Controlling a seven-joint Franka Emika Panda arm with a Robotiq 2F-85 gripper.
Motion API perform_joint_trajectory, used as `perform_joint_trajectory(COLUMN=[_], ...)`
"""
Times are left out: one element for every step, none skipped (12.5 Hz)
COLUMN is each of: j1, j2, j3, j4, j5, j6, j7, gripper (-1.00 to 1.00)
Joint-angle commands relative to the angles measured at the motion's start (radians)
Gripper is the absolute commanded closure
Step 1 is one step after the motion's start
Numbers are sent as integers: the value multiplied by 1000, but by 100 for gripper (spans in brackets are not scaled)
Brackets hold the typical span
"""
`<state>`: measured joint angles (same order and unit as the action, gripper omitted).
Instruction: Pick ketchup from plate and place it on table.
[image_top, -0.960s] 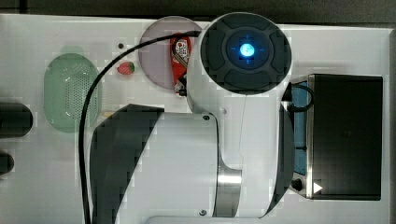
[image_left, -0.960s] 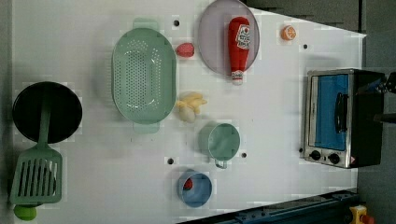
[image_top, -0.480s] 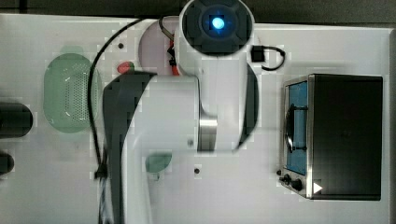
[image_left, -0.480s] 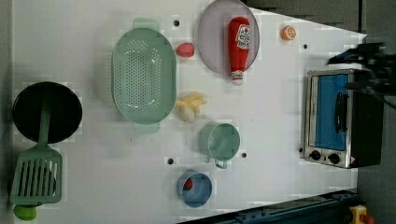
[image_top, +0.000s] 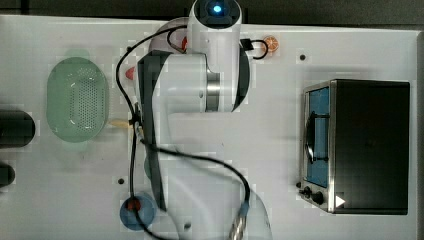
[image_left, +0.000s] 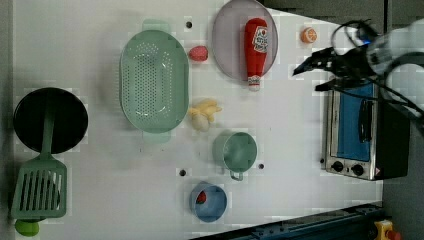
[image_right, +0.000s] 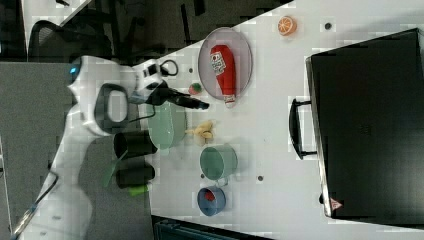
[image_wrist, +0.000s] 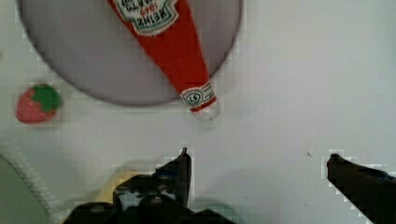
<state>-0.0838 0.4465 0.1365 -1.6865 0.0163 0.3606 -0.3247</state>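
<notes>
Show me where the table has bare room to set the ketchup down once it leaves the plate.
In the left view, bare table lies between the plate, mug and oven, and more at the left view's upper left beyond the basket. It is crowded around the basket, strawberry and bananas. The ketchup lies on the plate, cap overhanging.

Open white table (image_left: 290, 130) between plate (image_left: 227, 45) and toaster oven (image_left: 357, 130), toward the table's far edge. Crowding the plate's other side: strawberry (image_left: 198, 53) just beside its rim, green basket (image_left: 154, 81) near. Orange slice (image_left: 308, 35) near the corner.
</notes>
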Motion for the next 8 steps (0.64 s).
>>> perform_joint_trajectory(j1=[32,42,52,62,71,78,83,85], j2=[34,71,108,142,174,206,235,257], j3=[3,3,3,3,2,2,1,1], j4=[104,130,153,173,187,196,201,201], j5=[-62,-83,-98,-107,-111,-124,-146,-161], j6=[17,28,55,87,118,148,171,206], j7=[-175,-198,-205,-205,-205,-206,-206,-206], gripper=[-100,-100,-100,-100,-100,-100,-100,-100])
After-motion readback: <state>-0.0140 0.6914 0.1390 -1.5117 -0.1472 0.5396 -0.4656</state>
